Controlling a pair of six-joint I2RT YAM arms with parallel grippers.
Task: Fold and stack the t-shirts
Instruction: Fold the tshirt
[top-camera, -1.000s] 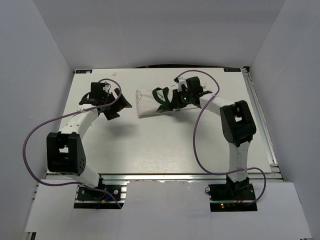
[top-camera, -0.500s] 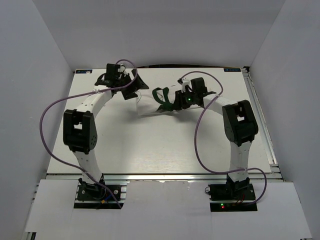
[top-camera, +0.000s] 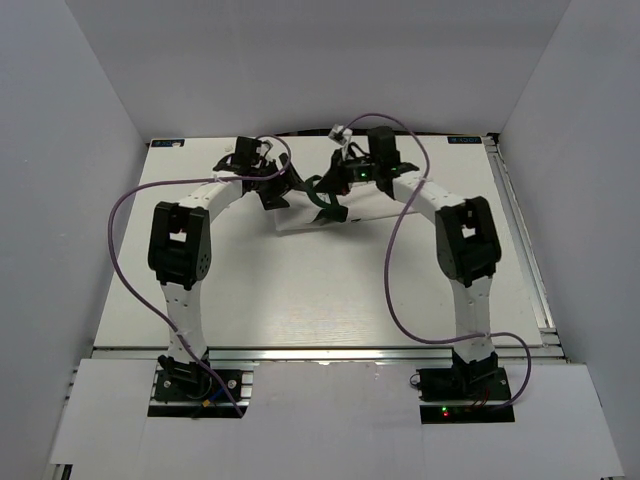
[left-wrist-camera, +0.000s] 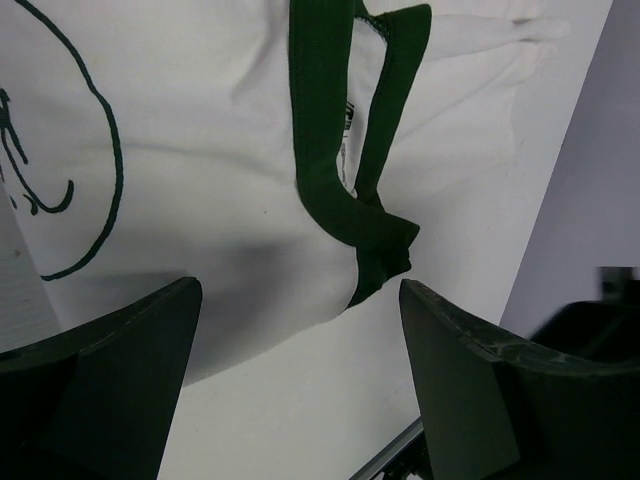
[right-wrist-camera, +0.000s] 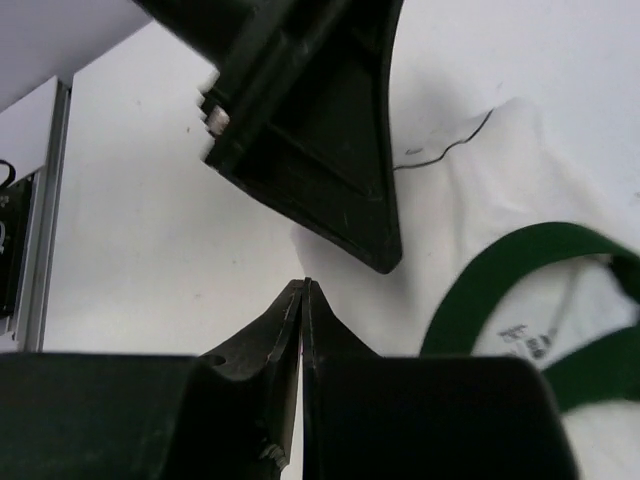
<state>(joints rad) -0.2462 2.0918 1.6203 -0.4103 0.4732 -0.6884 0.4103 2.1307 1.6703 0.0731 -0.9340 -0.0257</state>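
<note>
In the overhead view, the left gripper (top-camera: 274, 190), which was hanging over bare desk (top-camera: 300, 300) far to the left a second ago, is now arriving upper left of centre at the left edge of the t-shirt (top-camera: 300, 222). Its fingers are spreading wide and holding nothing. The white shirt, with its green collar (left-wrist-camera: 322, 150), is lying crumpled at upper centre of the desk. Just over its collar, the right gripper (top-camera: 340, 186) is pressing its fingers fully together with no cloth visibly pinched. Both arms are probably lining up for a two-handed fold, and nothing is stacked yet.
</note>
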